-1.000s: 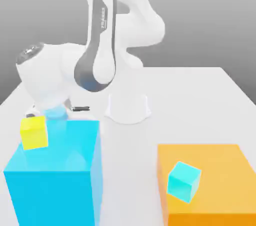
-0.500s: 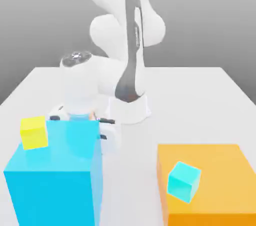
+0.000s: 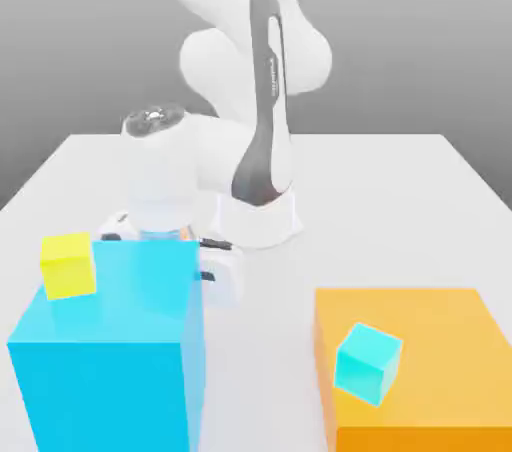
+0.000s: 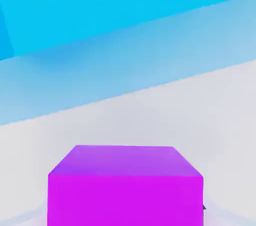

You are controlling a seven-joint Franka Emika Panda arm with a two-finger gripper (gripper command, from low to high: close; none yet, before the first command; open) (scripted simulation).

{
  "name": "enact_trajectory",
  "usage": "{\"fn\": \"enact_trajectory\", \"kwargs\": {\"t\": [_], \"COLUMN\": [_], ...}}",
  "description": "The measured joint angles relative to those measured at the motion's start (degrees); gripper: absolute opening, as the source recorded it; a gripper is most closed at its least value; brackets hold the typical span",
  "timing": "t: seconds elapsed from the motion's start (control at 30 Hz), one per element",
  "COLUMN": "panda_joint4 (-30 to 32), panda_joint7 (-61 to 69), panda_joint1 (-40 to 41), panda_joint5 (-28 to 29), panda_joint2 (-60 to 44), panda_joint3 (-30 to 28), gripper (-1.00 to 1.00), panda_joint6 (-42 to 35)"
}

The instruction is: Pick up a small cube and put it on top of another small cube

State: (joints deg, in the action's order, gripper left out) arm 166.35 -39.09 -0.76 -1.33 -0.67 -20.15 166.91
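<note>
The small magenta cube [image 4: 125, 185] rests on the white table and sits very close in the hand view, right where my fingers reach. My gripper [image 3: 215, 275] is low on the table behind the big cyan block [image 3: 110, 340]; that block hides its fingertips and the magenta cube in the exterior view. The gripper is shut on the magenta cube. The small yellow cube [image 3: 68, 265] stands on top of the big cyan block, near its far corner on the exterior view's left.
A big orange block [image 3: 420, 420] stands at the exterior view's right front with a small cyan cube [image 3: 367, 363] on it. The big cyan block's side [image 4: 125, 5] rises just beyond the magenta cube. The robot base [image 3: 255, 220] is mid-table.
A second ago the hand was by the yellow cube; it swung to the exterior view's right and dropped behind the cyan block. Over the last half second the arm has held still and the fingers have shut.
</note>
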Motion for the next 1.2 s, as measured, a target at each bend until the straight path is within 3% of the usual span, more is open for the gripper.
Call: {"fn": "enact_trajectory", "kwargs": {"t": [0.2, 0.43, 0.57, 0.83, 0.97, 1.1, 1.13, 1.2], "panda_joint4": [-1.74, -11.38, -19.07, -34.46, -39.12, -35.10, -34.24, -34.24], "panda_joint7": [3.03, 3.48, -0.99, -18.04, -27.15, -28.80, -28.76, -28.75], "panda_joint1": [5.87, 9.44, 10.03, 8.28, 8.03, 8.57, 8.61, 8.61], "panda_joint5": [12.71, 16.91, 15.32, 5.78, 3.25, 3.22, 3.10, 3.10], "panda_joint2": [9.25, 15.56, 17.13, 14.95, 12.46, 8.68, 8.06, 8.06], "panda_joint3": [-1.00, -1.26, 0.09, 4.67, 6.15, 5.74, 5.69, 5.69], "gripper": [-1.00, -1.00, -1.00, -1.00, -1.00, -1.00, 1.00, 1.00], "panda_joint6": [-13.11, -31.06, -40.09, -50.14, -51.09, -43.38, -41.92, -41.92]}}
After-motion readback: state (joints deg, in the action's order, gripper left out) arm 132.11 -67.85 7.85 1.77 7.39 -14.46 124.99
